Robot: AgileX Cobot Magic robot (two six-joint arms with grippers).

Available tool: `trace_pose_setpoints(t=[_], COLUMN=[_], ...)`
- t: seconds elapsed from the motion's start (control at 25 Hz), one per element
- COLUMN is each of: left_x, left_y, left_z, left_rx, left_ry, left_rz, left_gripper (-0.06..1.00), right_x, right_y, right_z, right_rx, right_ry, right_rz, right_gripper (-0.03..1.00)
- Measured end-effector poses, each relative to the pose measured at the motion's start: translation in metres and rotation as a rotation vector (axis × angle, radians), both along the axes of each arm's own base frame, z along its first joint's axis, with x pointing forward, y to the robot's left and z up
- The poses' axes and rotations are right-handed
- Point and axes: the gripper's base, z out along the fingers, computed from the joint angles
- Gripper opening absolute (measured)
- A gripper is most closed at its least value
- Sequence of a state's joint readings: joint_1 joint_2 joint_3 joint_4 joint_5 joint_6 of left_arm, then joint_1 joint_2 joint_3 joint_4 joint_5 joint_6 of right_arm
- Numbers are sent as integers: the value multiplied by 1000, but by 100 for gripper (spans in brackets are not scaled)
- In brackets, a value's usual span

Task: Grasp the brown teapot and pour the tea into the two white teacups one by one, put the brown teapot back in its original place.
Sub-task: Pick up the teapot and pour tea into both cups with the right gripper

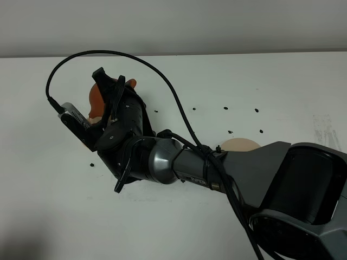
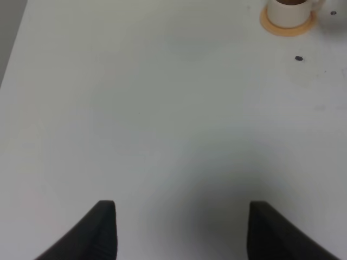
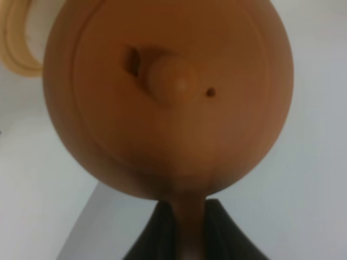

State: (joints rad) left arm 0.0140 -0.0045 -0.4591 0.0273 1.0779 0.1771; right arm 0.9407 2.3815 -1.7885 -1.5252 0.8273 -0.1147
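My right gripper (image 1: pixel 112 86) reaches across to the left of the table and is shut on the loop handle of the brown teapot (image 1: pixel 96 101), held tilted above the table. In the right wrist view the teapot (image 3: pixel 168 92) fills the frame, lid and knob facing the camera, its handle between the fingers (image 3: pixel 157 233). A cream curved edge (image 3: pixel 19 38) beside the teapot looks like a teacup. One white teacup (image 2: pixel 287 11) on an orange coaster (image 2: pixel 287 27) holds dark tea (image 2: pixel 293 1). My left gripper (image 2: pixel 181 233) is open and empty over bare table. The pale beige disc (image 1: pixel 241 144) lies bare beside the right arm.
Small black specks (image 1: pixel 226 108) are scattered on the white table (image 1: pixel 260 81); some show in the left wrist view (image 2: pixel 299 58). The right arm and its cable (image 1: pixel 179 103) hide much of the table's middle. A blurred shadow lies beside the cup.
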Motion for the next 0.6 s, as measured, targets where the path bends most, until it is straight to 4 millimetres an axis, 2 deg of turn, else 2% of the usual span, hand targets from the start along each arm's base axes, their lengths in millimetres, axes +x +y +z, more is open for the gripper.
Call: trace_pose_setpoints(t=[0.6], left_x=[0], left_y=[0], left_z=[0], left_rx=[0], left_ry=[0], left_rz=[0], left_gripper=[50], right_x=[2], right_y=[-1], right_z=[1], right_rx=[-6], right_ry=[-9], right_rz=[5], right_gripper=[9])
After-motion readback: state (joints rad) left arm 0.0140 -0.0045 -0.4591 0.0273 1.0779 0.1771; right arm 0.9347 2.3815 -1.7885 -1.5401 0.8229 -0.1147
